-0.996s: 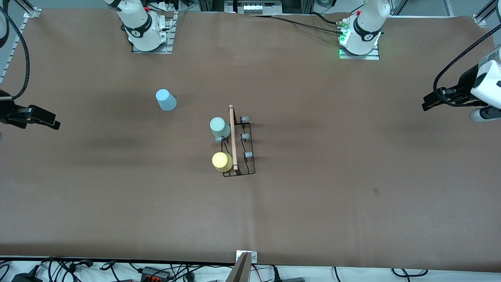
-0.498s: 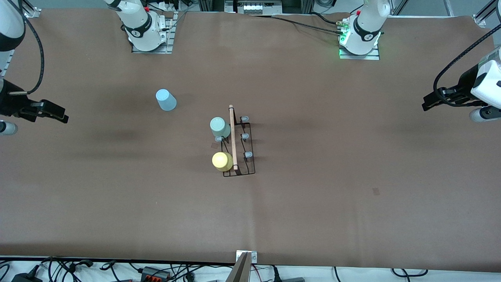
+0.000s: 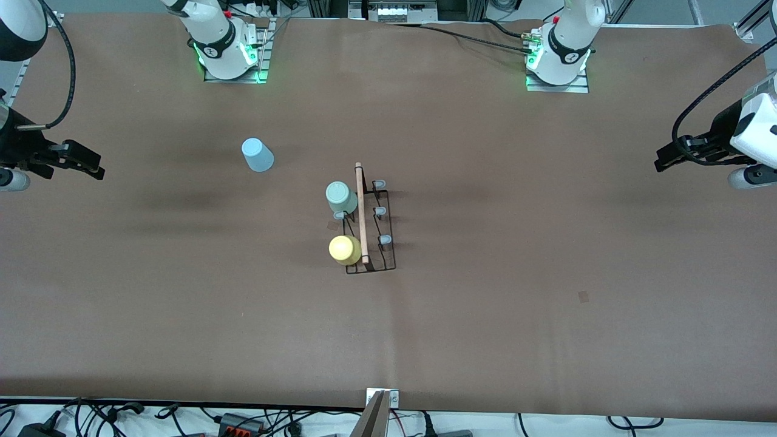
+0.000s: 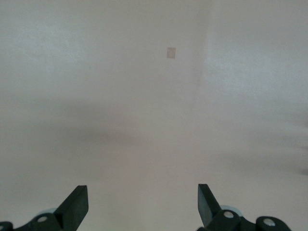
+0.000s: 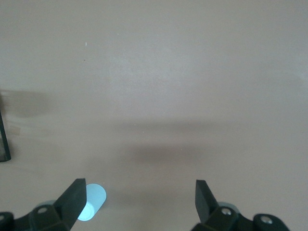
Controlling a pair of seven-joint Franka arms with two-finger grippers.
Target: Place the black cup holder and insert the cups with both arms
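Observation:
The black cup holder (image 3: 371, 224) stands mid-table with its wooden rod handle on top. A pale green cup (image 3: 340, 197) and a yellow cup (image 3: 345, 250) sit upside down on its prongs, on the side toward the right arm's end. The light blue cup (image 3: 257, 155) stands upside down on the table, apart from the holder; it also shows in the right wrist view (image 5: 93, 201). My right gripper (image 3: 85, 164) is open and empty, up in the air at the right arm's end of the table. My left gripper (image 3: 668, 158) is open and empty at the left arm's end.
Three grey-tipped prongs (image 3: 380, 211) on the holder's side toward the left arm carry nothing. A corner of the holder's wire shows in the right wrist view (image 5: 5, 144). A small patch (image 3: 583, 296) lies on the brown table cover; it also shows in the left wrist view (image 4: 171, 52).
My right gripper has come inward over the table's end. The right arm's base light has turned green. The left arm and the cups have not moved.

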